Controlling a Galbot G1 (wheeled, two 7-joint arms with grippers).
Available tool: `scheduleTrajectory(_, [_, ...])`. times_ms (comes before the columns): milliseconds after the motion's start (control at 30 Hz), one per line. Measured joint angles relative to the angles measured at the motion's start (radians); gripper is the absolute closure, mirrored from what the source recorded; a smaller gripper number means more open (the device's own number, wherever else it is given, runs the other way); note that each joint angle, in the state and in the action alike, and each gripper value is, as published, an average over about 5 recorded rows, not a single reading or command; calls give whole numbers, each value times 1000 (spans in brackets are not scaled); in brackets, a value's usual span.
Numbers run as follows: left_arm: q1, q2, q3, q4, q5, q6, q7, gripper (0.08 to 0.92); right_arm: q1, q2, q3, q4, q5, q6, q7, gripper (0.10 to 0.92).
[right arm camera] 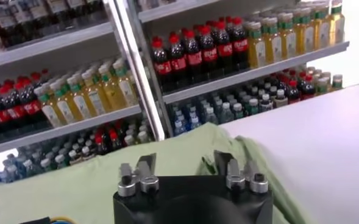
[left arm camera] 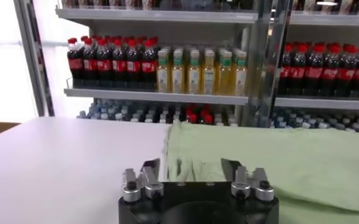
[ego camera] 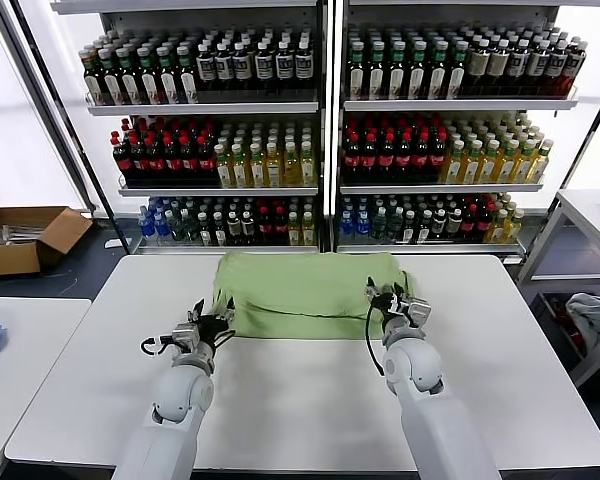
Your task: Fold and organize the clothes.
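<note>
Shirt (ego camera: 305, 292): you have it folded on the far middle of the table (ego camera: 280, 400), long axis left to right.
Left gripper (ego camera: 212, 328): at the shirt's near-left corner, jaws wide, holding nothing.
Right gripper (ego camera: 392, 300): over its right edge, jaws wide, empty.
Nearer arm: both about equal; the shirt lies between and just beyond them.
</note>
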Motion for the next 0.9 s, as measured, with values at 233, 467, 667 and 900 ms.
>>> scheduleTrajectory(233, [57, -2, 5, -76, 14, 19, -2, 178, -101, -41, 55, 123, 4, -28, 25, 203])
scheduleTrajectory(467, [84, -3, -1, -107, 27, 32, 0, 177, -162, -91, 87, 171, -19, -62, 29, 203])
scheduleTrajectory(667, [89, 5, -10, -103, 36, 38, 2, 177, -184, -134, 84, 175, -43, -90, 26, 203])
scheduleTrajectory(900, [88, 11, -19, -82, 48, 44, -1, 177, -189, -161, 59, 161, -72, -124, 24, 203])
